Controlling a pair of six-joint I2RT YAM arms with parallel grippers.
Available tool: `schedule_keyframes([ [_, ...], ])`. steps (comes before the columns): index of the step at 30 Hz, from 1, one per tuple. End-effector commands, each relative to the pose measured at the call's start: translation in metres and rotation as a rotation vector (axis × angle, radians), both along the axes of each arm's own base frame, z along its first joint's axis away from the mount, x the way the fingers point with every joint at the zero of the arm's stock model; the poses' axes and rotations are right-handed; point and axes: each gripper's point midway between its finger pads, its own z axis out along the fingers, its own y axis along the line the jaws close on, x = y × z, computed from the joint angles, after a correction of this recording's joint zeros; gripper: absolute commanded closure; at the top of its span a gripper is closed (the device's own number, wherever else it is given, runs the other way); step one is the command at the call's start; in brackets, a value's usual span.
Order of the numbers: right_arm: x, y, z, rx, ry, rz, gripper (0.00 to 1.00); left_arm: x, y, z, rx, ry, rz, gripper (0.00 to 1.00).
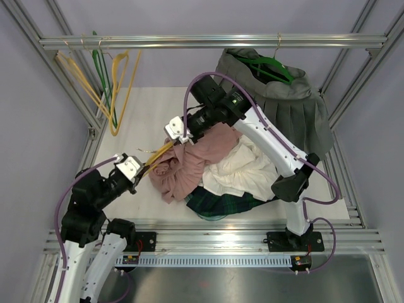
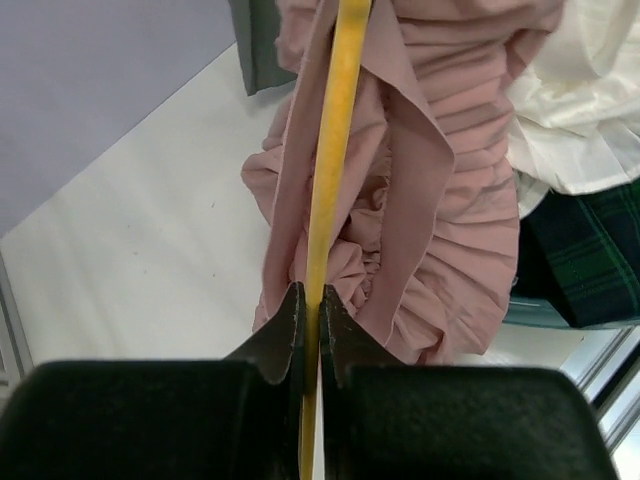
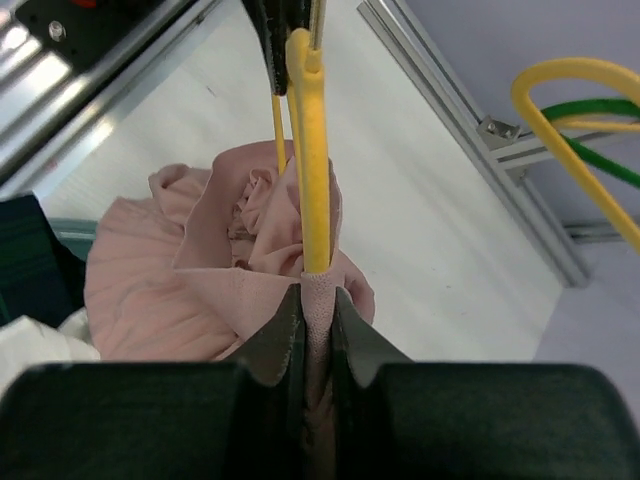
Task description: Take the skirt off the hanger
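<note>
- The left gripper is seen clamped tight on the yellow hanger, with the bar pinched between nearly closed jaws.
- The right gripper is closed on a fold of the pink skirt, right where the hanger's bar runs into the cloth (whether the bar itself is caught there cannot be told).
- The hanger is held between the two grippers, over the table, at the left edge of the heap of clothes.
- The pink skirt is draped around the hanger. Most of it is bunched on the table beneath, touching a white garment and a dark plaid one.
- Behind, a grey skirt on a green hanger is hung from the rail, and spare hangers are hung at its left end.
</note>
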Motion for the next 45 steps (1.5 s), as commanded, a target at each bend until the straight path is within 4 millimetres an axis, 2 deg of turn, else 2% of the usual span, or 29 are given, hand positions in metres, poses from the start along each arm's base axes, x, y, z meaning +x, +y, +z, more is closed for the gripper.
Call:
schedule_keyframes([
  [1,0.001,0.017,0.059,0.189,0.140,-0.143,0.81,0.015,0.020,0.018,-0.130,0.015,0.201,1.00],
  [2,0.003,0.019,0.065,0.195,0.279,-0.246,0.65,0.014,0.022,0.016,-0.147,0.040,0.225,1.00],
  [3,0.011,0.023,0.083,0.261,0.297,-0.271,0.54,0.016,0.026,0.016,-0.187,0.071,0.274,1.00],
  [4,0.016,0.018,0.091,0.270,0.423,-0.344,0.43,0.014,0.028,0.023,-0.210,0.071,0.292,1.00],
  [5,0.020,0.018,0.098,0.292,0.469,-0.373,0.28,0.013,0.029,0.021,-0.239,0.108,0.313,1.00],
  [6,0.024,0.016,0.111,0.331,0.490,-0.390,0.25,0.014,0.034,0.025,-0.263,0.114,0.355,1.00],
  [9,0.034,0.008,0.124,0.374,0.588,-0.507,0.10,0.011,0.033,0.033,-0.318,0.162,0.377,1.00],
  [10,0.040,0.005,0.127,0.391,0.614,-0.575,0.07,0.011,0.032,0.034,-0.330,0.180,0.377,1.00],
  [13,0.040,-0.005,0.129,0.411,0.666,-0.657,0.02,0.006,0.023,0.042,-0.401,0.239,0.361,1.00],
  [17,0.024,-0.009,0.106,0.348,0.767,-0.711,0.01,0.000,0.007,0.059,-0.548,0.320,0.317,1.00],
  [18,0.023,-0.007,0.085,0.305,0.795,-0.737,0.01,-0.001,0.005,0.062,-0.575,0.327,0.306,1.00],
  [19,0.023,-0.007,0.076,0.294,0.815,-0.767,0.01,-0.002,0.003,0.069,-0.606,0.318,0.294,1.00],
  [20,0.017,-0.001,0.071,0.288,0.823,-0.764,0.01,-0.003,0.000,0.072,-0.652,0.340,0.289,1.00],
  [21,0.014,0.000,0.057,0.263,0.830,-0.780,0.01,-0.004,-0.001,0.074,-0.677,0.346,0.284,1.00],
  [23,0.015,0.005,0.048,0.265,0.811,-0.818,0.00,-0.005,-0.003,0.082,-0.732,0.352,0.278,1.00],
  [24,0.008,0.012,0.038,0.239,0.838,-0.832,0.01,-0.006,-0.004,0.084,-0.748,0.357,0.278,1.00],
  [28,0.019,0.024,0.020,0.249,0.817,-0.972,0.01,-0.006,-0.006,0.087,-0.790,0.382,0.276,1.00],
  [34,0.025,0.041,0.000,0.256,0.763,-1.050,0.05,-0.008,-0.008,0.088,-0.834,0.405,0.267,1.00],
  [38,0.023,0.048,-0.003,0.244,0.771,-1.040,0.20,-0.009,-0.008,0.087,-0.833,0.408,0.265,1.00],
  [41,0.027,0.048,-0.009,0.234,0.755,-1.048,0.35,-0.011,-0.009,0.088,-0.825,0.395,0.254,1.00],
  [45,0.030,0.050,0.004,0.264,0.740,-1.034,0.65,-0.015,-0.008,0.092,-0.803,0.374,0.240,1.00],
])
